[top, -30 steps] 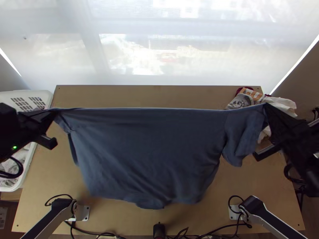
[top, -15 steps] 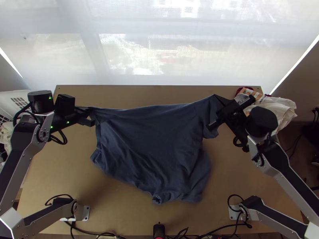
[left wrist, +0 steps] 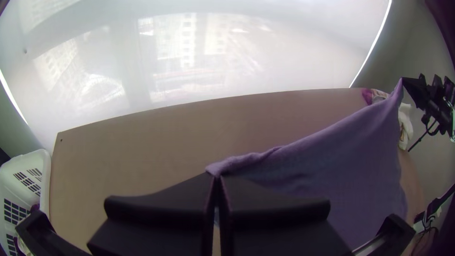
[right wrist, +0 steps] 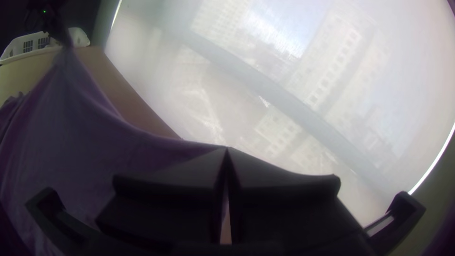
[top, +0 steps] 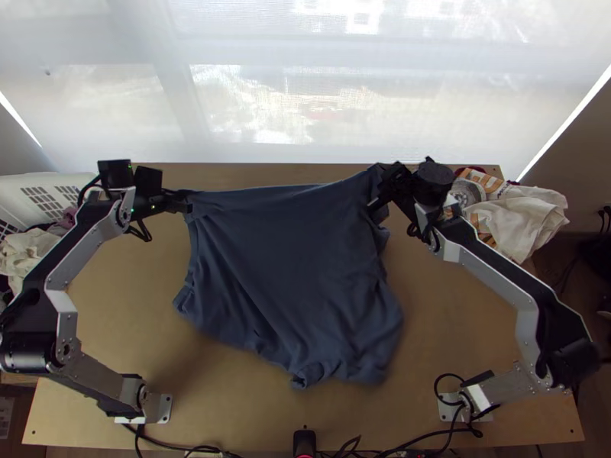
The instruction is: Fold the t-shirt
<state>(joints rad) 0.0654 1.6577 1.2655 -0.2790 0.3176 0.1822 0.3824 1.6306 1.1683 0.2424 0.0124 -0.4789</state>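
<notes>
In the top view my left gripper [top: 185, 201] is shut on the t-shirt's upper left corner, and my right gripper [top: 378, 192] is shut on its upper right corner. The blue-grey t-shirt [top: 294, 267] stretches between them, its far edge slightly slack, its lower part lying creased on the table with a small bunch at the near edge. In the left wrist view the left gripper [left wrist: 217, 176] pinches a rolled edge of the t-shirt [left wrist: 341, 151]. In the right wrist view the right gripper [right wrist: 227, 149] has the t-shirt [right wrist: 104, 142] at its fingertips.
A white basket [top: 57, 187] with cloths stands off the wooden table's [top: 450, 343] left edge. White and patterned cloths [top: 519, 217] lie at the far right corner. A small black device [top: 305, 441] and cables are at the near edge.
Both grippers have come inward from the sides and toward the table's far side, still holding the t-shirt. The cloth between them is less wide, and its lower part has settled in creases.
</notes>
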